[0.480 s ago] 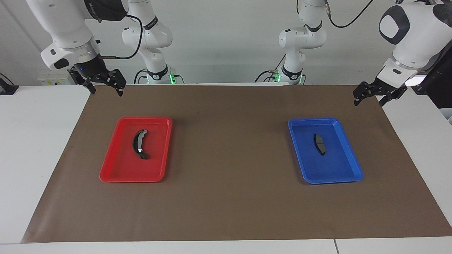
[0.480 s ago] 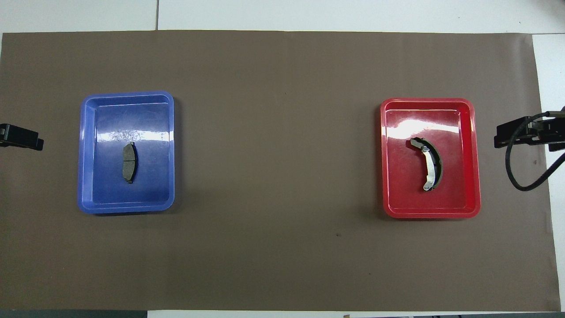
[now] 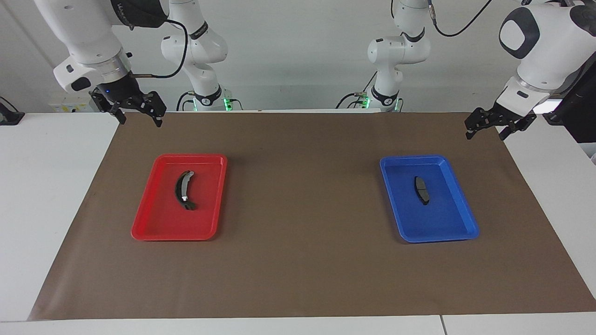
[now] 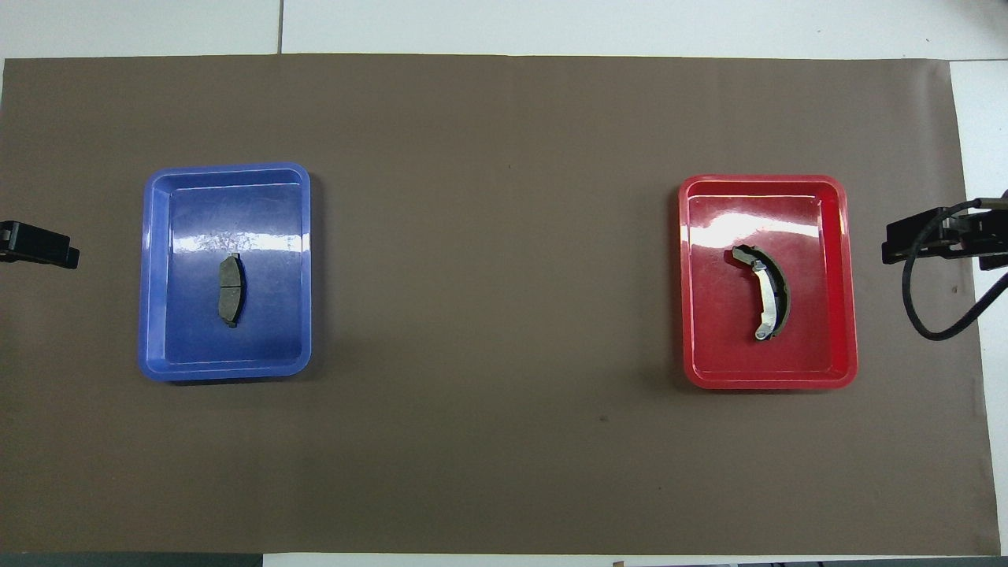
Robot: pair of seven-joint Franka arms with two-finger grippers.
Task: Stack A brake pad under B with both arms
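Nothing grasped yet: left gripper [image 3: 486, 129] and right gripper [image 3: 139, 113] both spread wide, raised over the mat's ends. A brake pad [image 3: 422, 189] in blue tray [image 3: 465, 218], B [image 3: 184, 190] in red tray [image 3: 153, 228]. Likely to slip from the fingers, curved and thin.

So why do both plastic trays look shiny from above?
In the overhead view, ceiling light glares off the floors of the blue plastic tray and the red plastic tray as pale patches; in the facing view both trays look evenly lit, with soft shadows on the brown mat.

The right gripper [image 3: 138, 116] has stayed still at the right arm's table end.
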